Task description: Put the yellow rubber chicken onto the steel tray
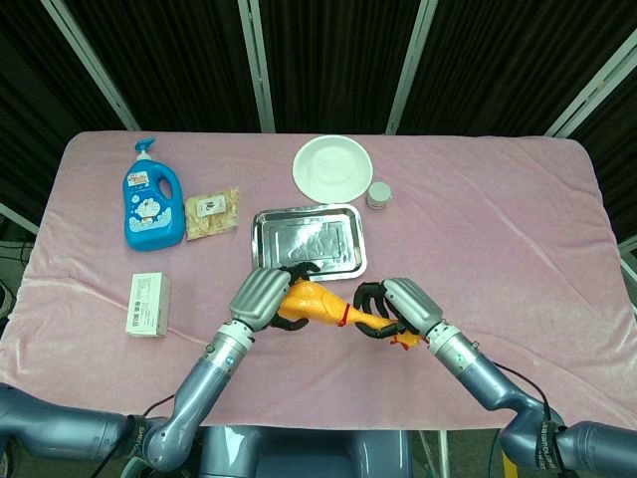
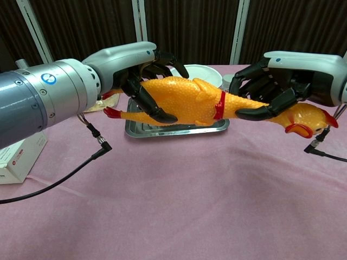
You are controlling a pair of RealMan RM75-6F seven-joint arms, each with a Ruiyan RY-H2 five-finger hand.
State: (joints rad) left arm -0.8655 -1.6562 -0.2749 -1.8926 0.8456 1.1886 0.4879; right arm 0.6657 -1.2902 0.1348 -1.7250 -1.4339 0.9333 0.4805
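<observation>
Yellow rubber chicken (image 2: 187, 103), held horizontally in the air above the pink tablecloth (image 1: 498, 219), just off the near edge of the steel tray (image 1: 309, 239), at the tray's 6 o'clock. My left hand (image 1: 261, 296) wraps its dark fingers (image 2: 149, 103) around the chicken's body at the leg end; the red feet project past it toward 9 o'clock. My right hand (image 2: 282, 81) closes its fingers around the neck, beyond the red collar; the head and red beak hang out past the palm toward 3 o'clock. Both hands thus grip the same chicken, and it touches neither cloth nor tray.

Around the tray, seen from the head camera: white plate (image 1: 333, 166) at 12 o'clock; small jar (image 1: 379, 195) at about 1 o'clock, just beside the plate; packet of snacks (image 1: 212, 213) at 9 o'clock; blue detergent bottle (image 1: 151, 199) farther out at 9 o'clock; white box (image 1: 148, 304) at about 8 o'clock, well apart from the tray.
</observation>
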